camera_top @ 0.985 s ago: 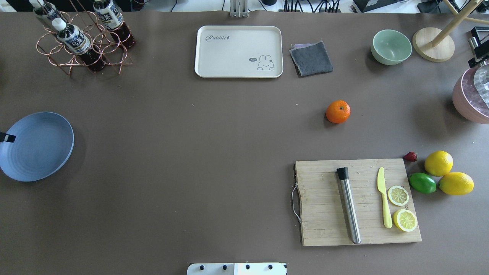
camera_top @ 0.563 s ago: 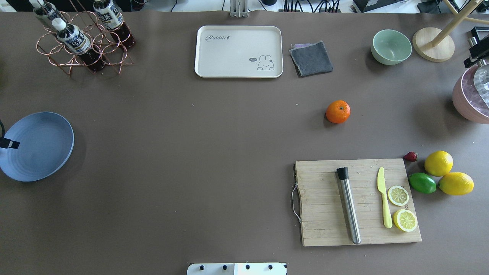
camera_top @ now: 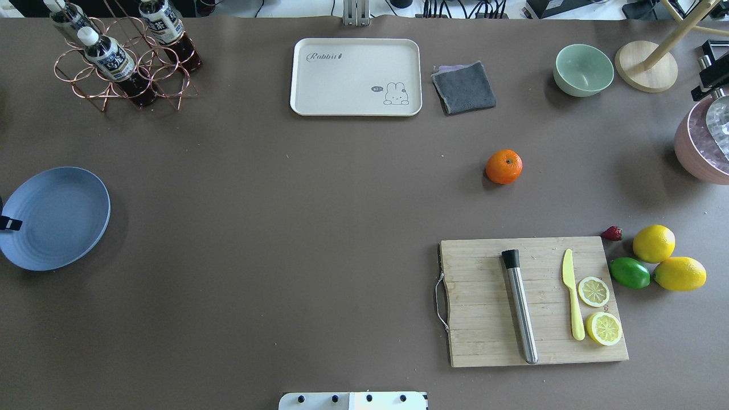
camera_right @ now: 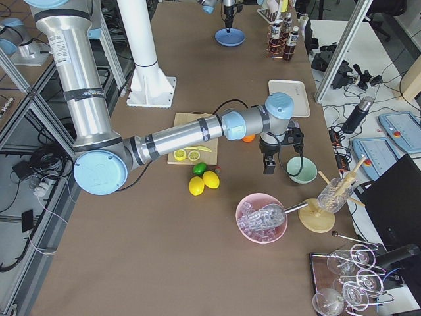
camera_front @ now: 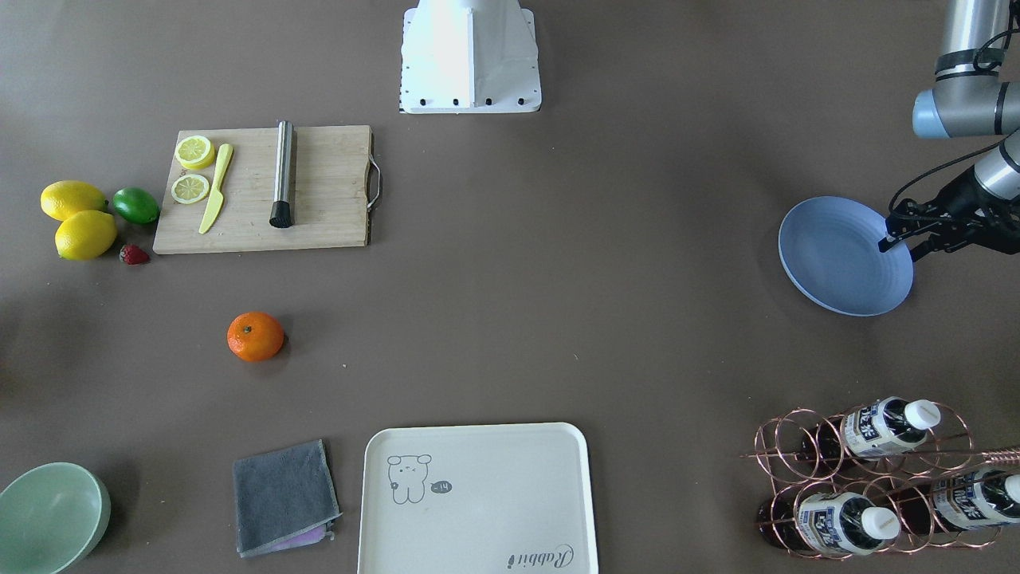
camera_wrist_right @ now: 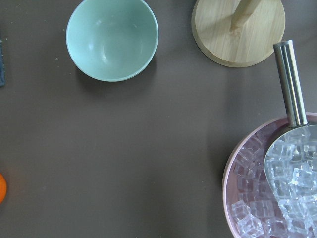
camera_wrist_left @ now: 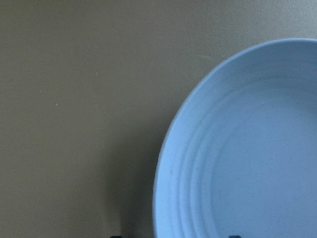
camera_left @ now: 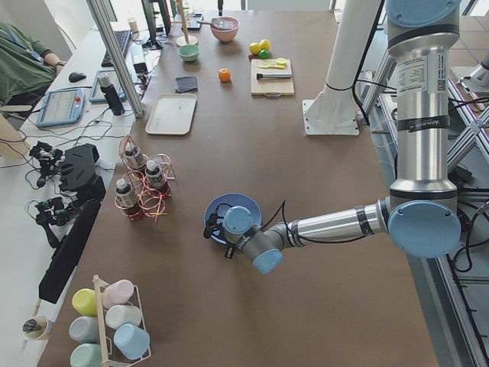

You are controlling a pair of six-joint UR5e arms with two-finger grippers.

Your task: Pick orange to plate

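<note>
Front: orange (camera_front: pixel 255 336) sits on the table (camera_front: pixel 510 303), well apart from plate (camera_front: pixel 837 255). Left gripper (camera_front: pixel 897 242) hangs over plate's rim.
Overhead: right gripper (camera_top: pixel 712 74) is your nearer one. Orange lies to its left, round, no long axis. Left gripper has slid toward the base since a second ago; orange unmoved.
Left wrist: jaws apart, empty.
Right wrist: right jaws, you can't tell.

Silver-and-blue left arm (camera_left: pixel 416 115): upper segment upright, forearm stretched out level, wrist bent downward. The black two-finger left gripper (camera_front: pixel 899 249) pointed down, its fingers (camera_front: pixel 884 244) spread well apart. Silver-and-blue right arm (camera_right: pixel 177 138) reached far out, forearm near level. Its black right gripper (camera_right: pixel 269 164) hung straight down from the wrist, finger spacing not discernible.
</note>
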